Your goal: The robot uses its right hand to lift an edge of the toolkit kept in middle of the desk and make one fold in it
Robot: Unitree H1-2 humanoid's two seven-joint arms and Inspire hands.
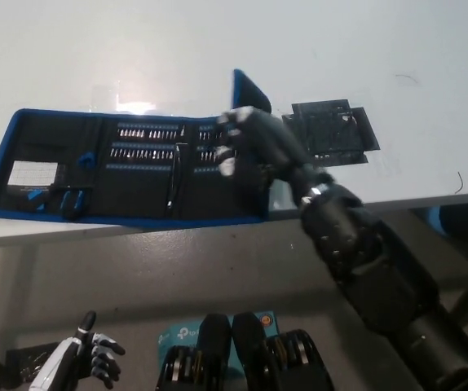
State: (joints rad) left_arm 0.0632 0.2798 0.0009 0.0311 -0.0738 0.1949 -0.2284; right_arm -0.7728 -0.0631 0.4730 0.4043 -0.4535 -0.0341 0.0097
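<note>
Across the white desk (218,49) lies the black fabric toolkit with blue piping (95,167), its right-end flap (250,94) standing upright. Black right hand (242,138) grasps that flap. Bare black mat (332,132) sits beside it. White left hand (91,358) rests low, fingers loosely spread, empty.

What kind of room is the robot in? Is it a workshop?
Probably a lab or workshop, though little of the room shows. A plain white desk holds an open toolkit full of screwdriver bits, and the robot's right hand is folding its flap. A boxed gadget lies on the floor below.
</note>
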